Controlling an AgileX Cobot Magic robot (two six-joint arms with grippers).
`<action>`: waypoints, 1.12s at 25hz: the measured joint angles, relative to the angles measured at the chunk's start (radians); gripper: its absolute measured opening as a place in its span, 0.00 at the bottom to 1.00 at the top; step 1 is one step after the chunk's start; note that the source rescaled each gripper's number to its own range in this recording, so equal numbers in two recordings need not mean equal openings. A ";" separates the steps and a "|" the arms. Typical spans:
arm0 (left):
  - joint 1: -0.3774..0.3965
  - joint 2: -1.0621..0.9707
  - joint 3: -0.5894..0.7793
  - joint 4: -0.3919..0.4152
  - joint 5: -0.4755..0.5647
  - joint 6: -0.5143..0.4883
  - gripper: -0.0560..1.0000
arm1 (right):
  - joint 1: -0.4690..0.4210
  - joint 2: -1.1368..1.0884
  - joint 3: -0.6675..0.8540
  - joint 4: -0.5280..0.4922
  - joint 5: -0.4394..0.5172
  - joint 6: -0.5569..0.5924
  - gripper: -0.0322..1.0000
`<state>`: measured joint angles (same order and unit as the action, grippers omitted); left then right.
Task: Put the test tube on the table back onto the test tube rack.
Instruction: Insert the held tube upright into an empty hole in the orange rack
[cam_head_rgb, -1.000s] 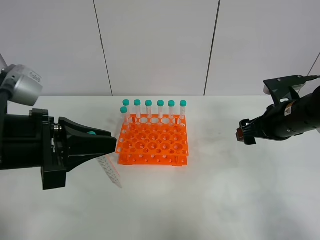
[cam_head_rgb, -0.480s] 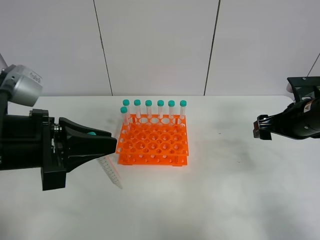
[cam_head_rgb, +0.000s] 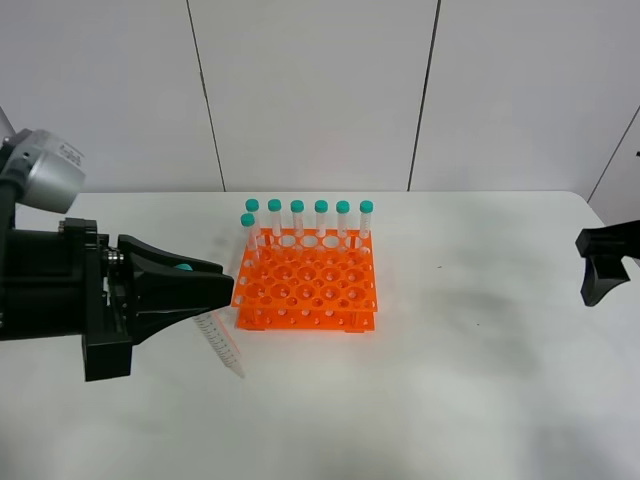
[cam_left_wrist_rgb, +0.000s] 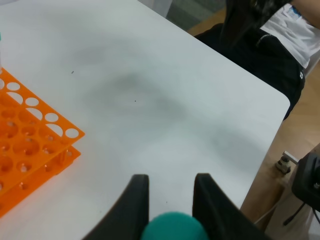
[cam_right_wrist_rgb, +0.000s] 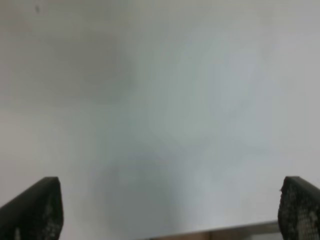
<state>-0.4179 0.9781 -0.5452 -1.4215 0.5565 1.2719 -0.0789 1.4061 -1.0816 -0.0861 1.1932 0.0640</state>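
My left gripper (cam_head_rgb: 218, 285) is shut on the teal cap (cam_head_rgb: 183, 266) of the test tube (cam_head_rgb: 222, 344). The clear tube hangs tilted below the fingers, its pointed tip well above the white table (cam_head_rgb: 450, 380), just in front of the rack's left corner. In the left wrist view the cap (cam_left_wrist_rgb: 175, 227) sits between the two black fingers (cam_left_wrist_rgb: 136, 205). The orange test tube rack (cam_head_rgb: 305, 290) stands mid-table with several teal-capped tubes (cam_head_rgb: 321, 215) along its back row; it also shows in the left wrist view (cam_left_wrist_rgb: 30, 150). My right gripper (cam_head_rgb: 598, 265) is open and empty at the far right edge.
The right wrist view shows only bare white table (cam_right_wrist_rgb: 160, 100) between the wide-apart fingers (cam_right_wrist_rgb: 35, 207). In the left wrist view the table's rounded corner (cam_left_wrist_rgb: 280, 100) drops off, with a dark-clothed person (cam_left_wrist_rgb: 260, 45) beyond it. A panelled wall (cam_head_rgb: 320, 90) stands behind the table.
My right arm has pulled back to the right, out to the edge of the view. The left gripper, the tube and the rack have not moved.
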 joint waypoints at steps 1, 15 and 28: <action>0.000 0.000 0.000 0.000 0.000 0.004 0.06 | 0.000 -0.009 -0.024 -0.001 0.008 0.000 1.00; 0.000 0.000 0.000 0.000 0.000 0.010 0.06 | 0.000 -0.284 -0.162 0.018 0.018 -0.064 1.00; 0.000 0.000 0.000 0.000 0.000 0.010 0.06 | 0.000 -0.673 -0.162 0.025 0.020 -0.064 1.00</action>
<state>-0.4179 0.9781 -0.5452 -1.4215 0.5565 1.2822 -0.0789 0.7327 -1.2440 -0.0608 1.2130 0.0000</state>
